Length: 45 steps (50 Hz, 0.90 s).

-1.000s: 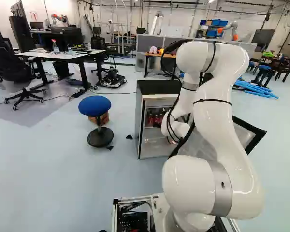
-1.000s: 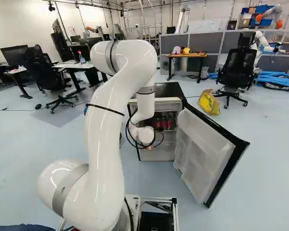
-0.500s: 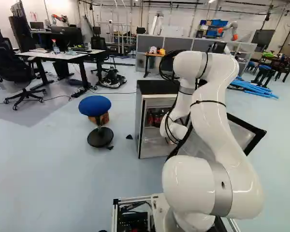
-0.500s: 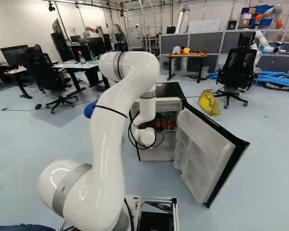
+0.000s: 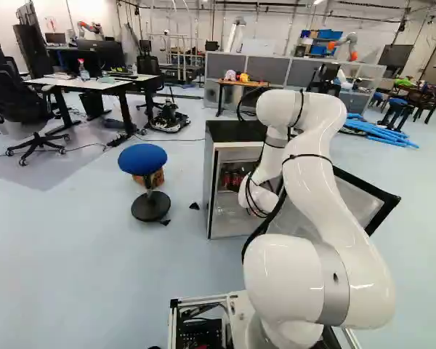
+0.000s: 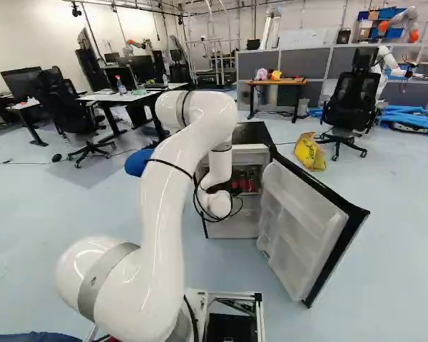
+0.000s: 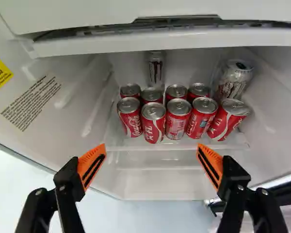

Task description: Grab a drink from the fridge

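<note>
Pale-blue floor (image 6: 385, 235) bears an open, black-topped fridge (image 6: 251, 132); red metal cans (image 7: 153, 125) sit near its white shelf's (image 7: 177, 147) front edge. The black, orange-padded end effector (image 7: 152, 148) gapes wide, empty.

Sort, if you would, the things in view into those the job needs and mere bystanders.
For the job:
- red and silver metal cans
- open, boxy, black-topped fridge
- black end effector with orange pads

Just about:
- round blue stool
- slumped yellow bag
- black wheeled chair

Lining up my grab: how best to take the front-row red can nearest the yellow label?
I'd grip the can by its round, upright sides through the fridge's open front; its outer side looks free, but the neighbouring can stands close.
</note>
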Motion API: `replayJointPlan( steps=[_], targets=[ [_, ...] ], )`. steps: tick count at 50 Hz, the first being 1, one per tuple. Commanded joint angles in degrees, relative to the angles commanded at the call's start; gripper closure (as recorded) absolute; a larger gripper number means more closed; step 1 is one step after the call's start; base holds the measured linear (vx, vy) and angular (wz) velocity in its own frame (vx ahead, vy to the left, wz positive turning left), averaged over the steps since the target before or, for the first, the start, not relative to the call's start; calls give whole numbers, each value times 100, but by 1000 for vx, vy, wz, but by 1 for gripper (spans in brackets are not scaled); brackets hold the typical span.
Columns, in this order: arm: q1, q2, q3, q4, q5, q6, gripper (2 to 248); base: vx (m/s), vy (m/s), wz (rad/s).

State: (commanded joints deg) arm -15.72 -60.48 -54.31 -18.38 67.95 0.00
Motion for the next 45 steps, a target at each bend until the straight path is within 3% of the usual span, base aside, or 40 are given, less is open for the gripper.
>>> replayJointPlan(
  steps=[23, 45],
  targets=[
    [49, -192, -357, 0, 26, 0, 3, 0, 0, 0],
    [91, -725, -936, 0, 26, 0, 3, 0, 0, 0]
  ],
)
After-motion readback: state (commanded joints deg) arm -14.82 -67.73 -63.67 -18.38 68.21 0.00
